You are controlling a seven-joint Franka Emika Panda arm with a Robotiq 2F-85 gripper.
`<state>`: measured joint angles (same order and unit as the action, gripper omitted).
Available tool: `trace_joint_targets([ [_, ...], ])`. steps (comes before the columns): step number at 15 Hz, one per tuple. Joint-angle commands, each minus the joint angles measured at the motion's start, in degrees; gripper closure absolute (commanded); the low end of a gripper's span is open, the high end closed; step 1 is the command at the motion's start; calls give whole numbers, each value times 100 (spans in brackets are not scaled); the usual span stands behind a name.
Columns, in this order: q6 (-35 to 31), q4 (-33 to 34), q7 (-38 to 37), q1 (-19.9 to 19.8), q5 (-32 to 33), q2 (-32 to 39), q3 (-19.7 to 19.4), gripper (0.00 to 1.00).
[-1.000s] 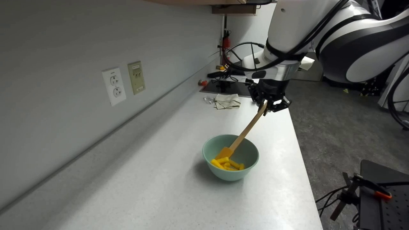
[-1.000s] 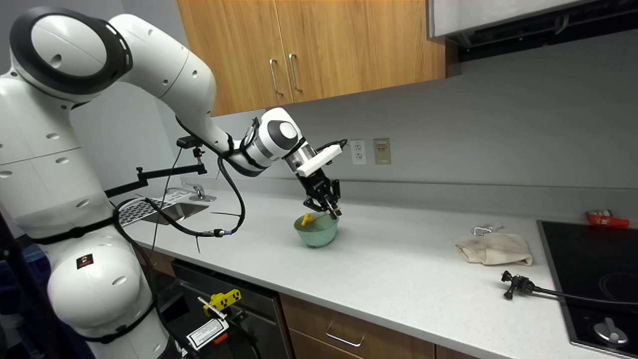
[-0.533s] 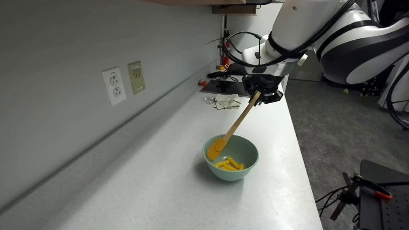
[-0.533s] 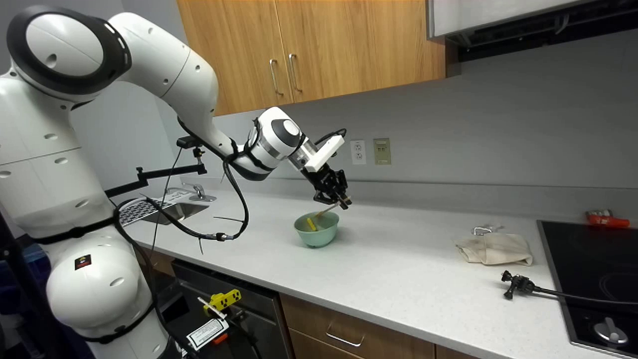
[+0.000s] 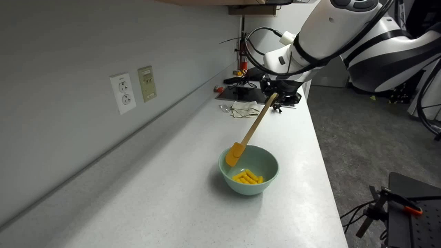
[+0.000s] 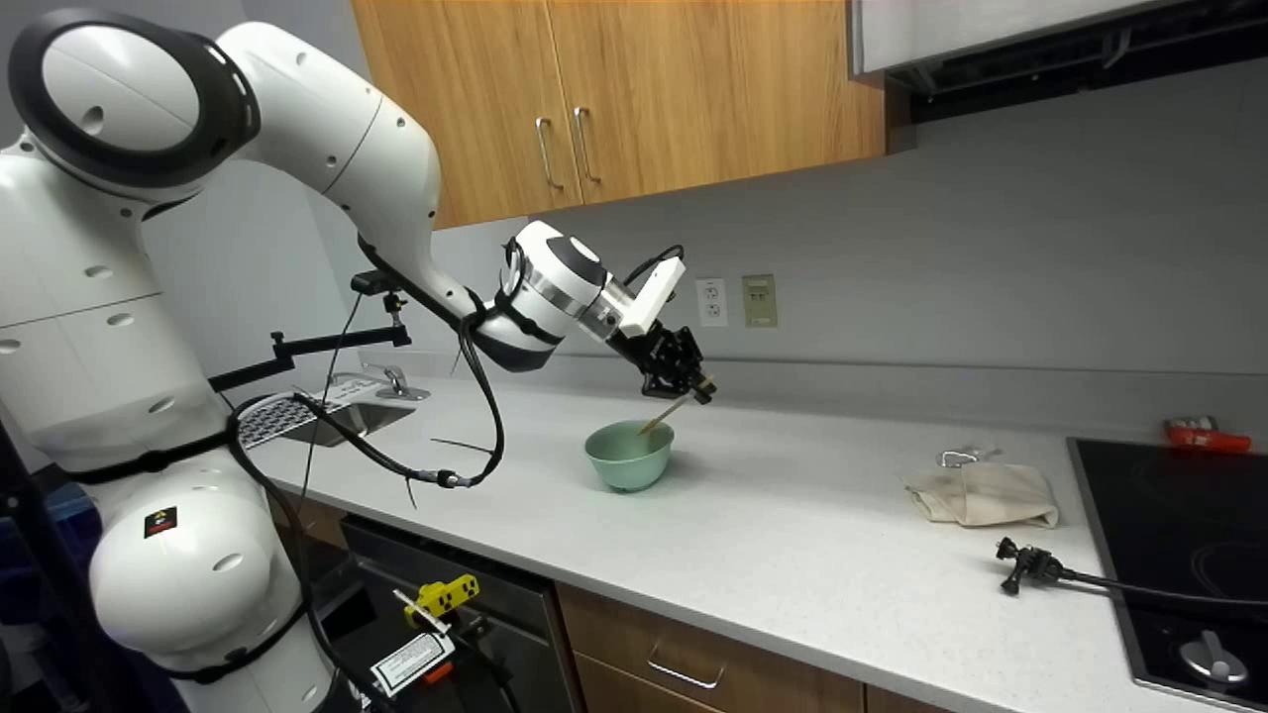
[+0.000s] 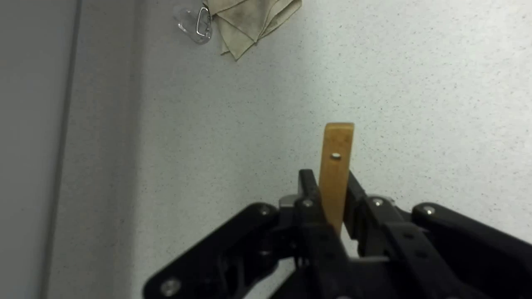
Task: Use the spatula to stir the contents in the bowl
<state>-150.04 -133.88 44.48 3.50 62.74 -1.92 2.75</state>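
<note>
- My claw (image 7: 331,179) is clamped firmly around the spatula (image 5: 254,128), one finger on each side of its wooden handle (image 7: 335,170), near the end with the small hole; that end sticks out past my fingertips.
- From my grip the spatula slants down into the mint-green bowl (image 5: 246,188), its flat orange head (image 5: 235,154) lying by the inner wall; whether it touches there I cannot tell.
- The stubby yellow sticks (image 5: 250,175) lie in a loose heap at the bottom of the bowl; in an exterior view the head looks apart from them.
- The bowl stands upright on the speckled white countertop (image 5: 165,206) in both exterior views.
- Farther along lies a folded beige cloth (image 6: 984,495), a small clear item with a wire loop (image 7: 198,30) just beside it, near the black cooktop (image 6: 1169,515).
- A white power outlet (image 6: 711,302) sits on the wall (image 6: 991,248).
</note>
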Motion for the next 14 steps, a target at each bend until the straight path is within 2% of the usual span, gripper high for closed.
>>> trace_joint_targets([
  [1,-165,-54,-283,-18,504,-6,8,96],
  [6,-198,-128,-689,35,1007,13,91,96],
  [14,-231,-90,-1737,15,2417,195,93,96],
])
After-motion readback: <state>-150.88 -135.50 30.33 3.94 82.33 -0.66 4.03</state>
